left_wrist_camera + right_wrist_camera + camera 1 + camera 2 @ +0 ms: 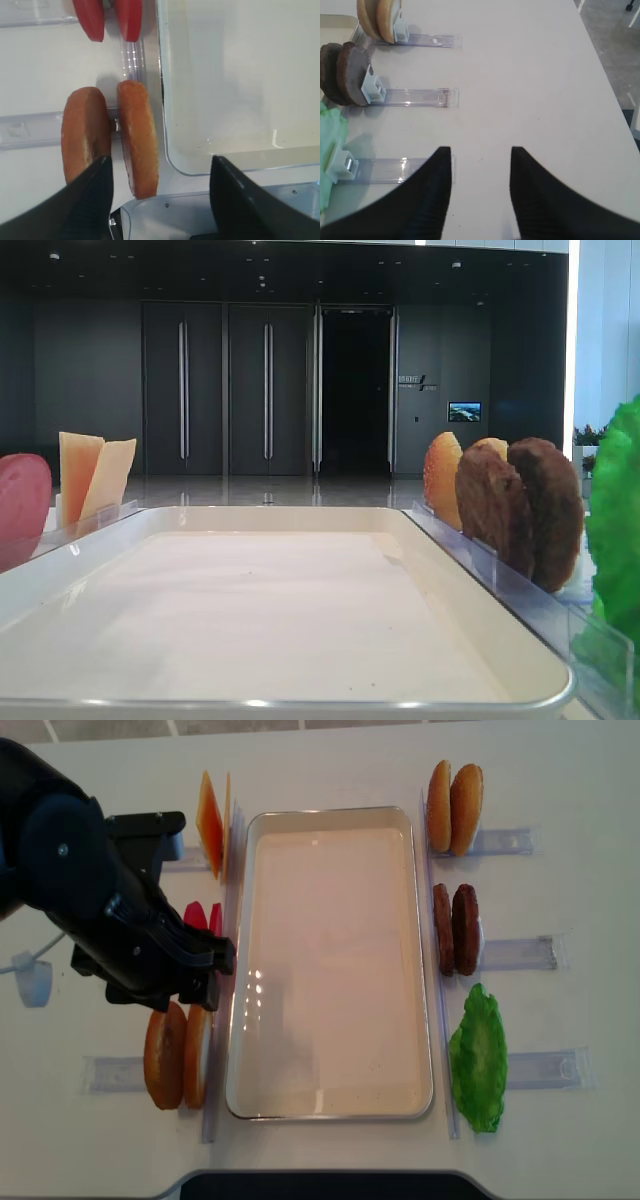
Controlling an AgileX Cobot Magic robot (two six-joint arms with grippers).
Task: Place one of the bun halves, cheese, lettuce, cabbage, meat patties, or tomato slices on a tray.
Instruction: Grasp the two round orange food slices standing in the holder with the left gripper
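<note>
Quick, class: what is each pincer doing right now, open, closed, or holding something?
Left pincer: open, holding nothing, above the bun halves.
Right pincer: open, holding nothing, over the bare table.

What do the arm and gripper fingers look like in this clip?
The left arm is bulky, rounded and glossy black, with a small silver screw on its casing. Both the left gripper and right gripper have matte black, finely ribbed fingers with blunt tips. No markings are visible, but there is a white cable beside the left arm.
</note>
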